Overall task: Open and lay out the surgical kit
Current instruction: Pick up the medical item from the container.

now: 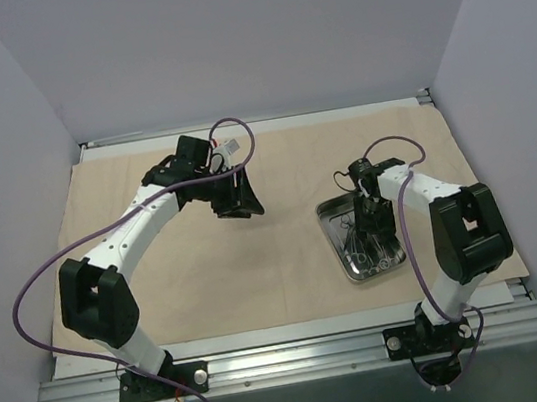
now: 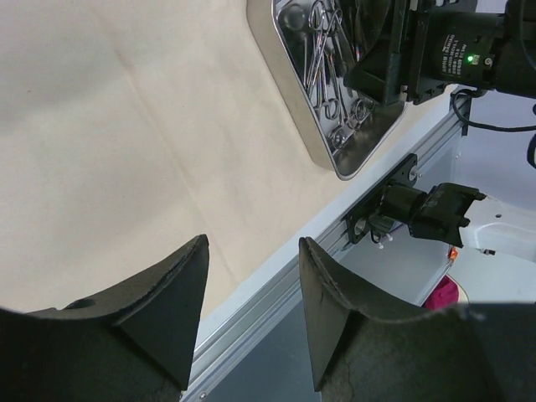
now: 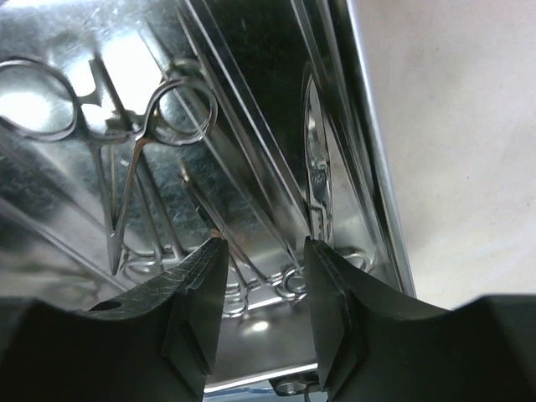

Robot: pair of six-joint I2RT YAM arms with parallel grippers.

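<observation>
The cloth (image 1: pixel 258 263) lies spread flat over the counter (image 1: pixel 298 330), so the opening looks done. The laying-out does not, since every instrument in view sits in the tray (image 1: pixel 333 242). The tray rests on the cloth's right part, near the counter's front edge.

Risks, by size. The cloth could ruck if the tray is shoved across it. The tray is light and loose, so a sideways push on its wall, or a snagged lift, could slide or tip it toward the edge. The instruments overlap, so raising one could drag up a neighbour, which might then drop. Thin steel on a slick floor may also slip out of the pads.

The left pincer (image 2: pixel 253 243) hangs over bare cloth well left of the tray, its jaws apart and empty. The right pincer (image 3: pixel 262 247) is down inside the tray with a clear gap between its jaws. Thin shafts run through that gap, but nothing looks pinched.

The tray holds only steel tools. A ring-handled forceps (image 3: pixel 138 130) lies on the floor, with more ringed handles crowded below it. A narrow flat piece (image 3: pixel 314 159), perhaps tweezers, stands on edge just beside the right wall, reaching the right jaw.
</observation>
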